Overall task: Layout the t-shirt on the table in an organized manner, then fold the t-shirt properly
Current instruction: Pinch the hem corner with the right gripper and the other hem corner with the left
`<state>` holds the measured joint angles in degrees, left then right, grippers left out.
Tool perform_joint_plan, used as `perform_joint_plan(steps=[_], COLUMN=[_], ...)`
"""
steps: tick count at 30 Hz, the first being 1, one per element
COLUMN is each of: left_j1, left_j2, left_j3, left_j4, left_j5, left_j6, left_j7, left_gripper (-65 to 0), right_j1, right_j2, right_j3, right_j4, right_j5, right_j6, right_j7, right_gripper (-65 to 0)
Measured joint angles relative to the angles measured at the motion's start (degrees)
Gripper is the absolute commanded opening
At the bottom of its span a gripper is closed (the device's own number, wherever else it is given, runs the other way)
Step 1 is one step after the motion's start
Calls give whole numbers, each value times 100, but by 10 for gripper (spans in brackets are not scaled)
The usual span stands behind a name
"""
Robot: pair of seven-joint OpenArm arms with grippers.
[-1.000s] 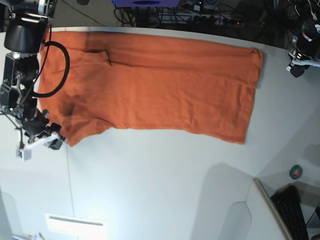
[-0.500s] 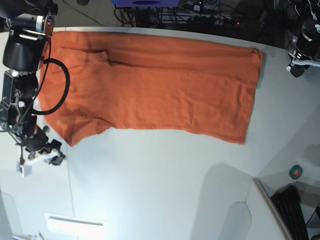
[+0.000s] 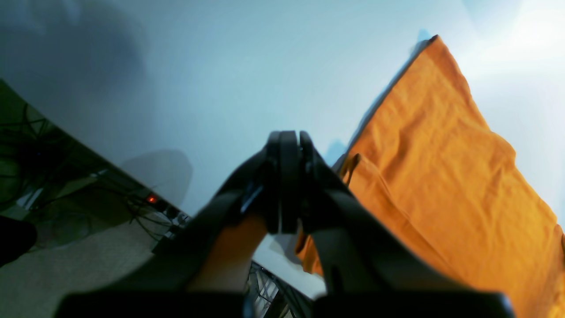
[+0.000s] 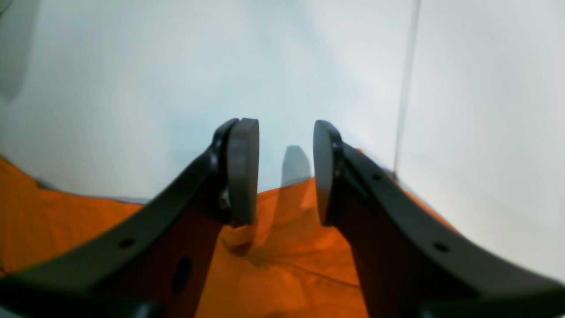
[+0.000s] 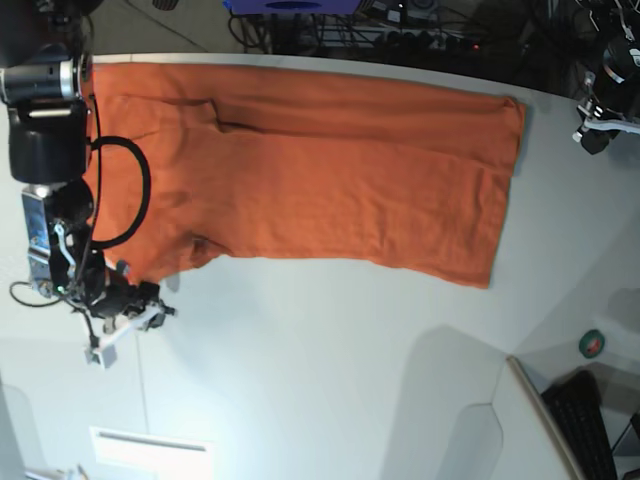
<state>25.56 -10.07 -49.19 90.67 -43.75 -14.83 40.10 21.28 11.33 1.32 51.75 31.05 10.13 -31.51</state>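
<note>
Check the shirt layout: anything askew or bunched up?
Mostly flat, but the t-shirt's corner by the right claw is puckered into a small fold, and a sleeve flap near the far edge lies creased over the body.

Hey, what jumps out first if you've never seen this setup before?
The bright orange t-shirt dominates, spread long across the far part of the white table. At the base view's left edge, the right gripper hovers open at the shirt's near corner, holding nothing. The left gripper sits shut off the shirt's other end.
</note>
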Motion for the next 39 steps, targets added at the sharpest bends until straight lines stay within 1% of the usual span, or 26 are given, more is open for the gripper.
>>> perform_joint_plan(steps=[3,6,9,10,11,13,15,20,23,27,30,32,39], left_j1=[0,2,0,0,0,2,2,2,2,2,2,2,2], left_j2=[9,0,4,4,4,4,4,4,4,4,4,4,4], left_j3=[0,-2,0,0,0,0,0,0,0,-2,0,0,0], left_j4=[0,0,0,0,2,0,2,2,0,0,0,0,0], left_j5=[9,2,-2,-2,-2,-2,-2,4,13,15,13,13,13], left_j6=[0,2,0,0,0,0,0,2,0,0,0,0,0], left_j7=[0,0,2,0,0,0,0,0,0,0,0,0,0], left_gripper=[-650,-650,-650,-650,-650,-650,-650,-650,-650,-650,-650,-650,-650], right_j1=[376,660,955,1034,1084,1104,1084,1038,1040,1029,1025,1027,1027], right_j2=[4,-17,15,22,17,13,22,28,7,214,293,275,227], right_j3=[-4,-44,-439,-597,-734,-988,-1211,-1735,-1906,-2131,-2225,-2205,-2190], right_j4=[-772,-1283,-1648,-1740,-1792,-1823,-1847,-1875,-1875,-1875,-1875,-1875,-1849], right_j5=[-22,-22,-9,-9,15,15,4,2,20,17,22,22,63], right_j6=[-26,-24,-24,-72,-269,-793,-1051,-1126,-1427,-1650,-1716,-1722,-1718], right_j7=[7,11,52,190,385,597,649,649,649,649,577,448,426], right_gripper=[-444,-444,-444,-444,-444,-443,-441,-441,-441,-441,-441,-441,-441])
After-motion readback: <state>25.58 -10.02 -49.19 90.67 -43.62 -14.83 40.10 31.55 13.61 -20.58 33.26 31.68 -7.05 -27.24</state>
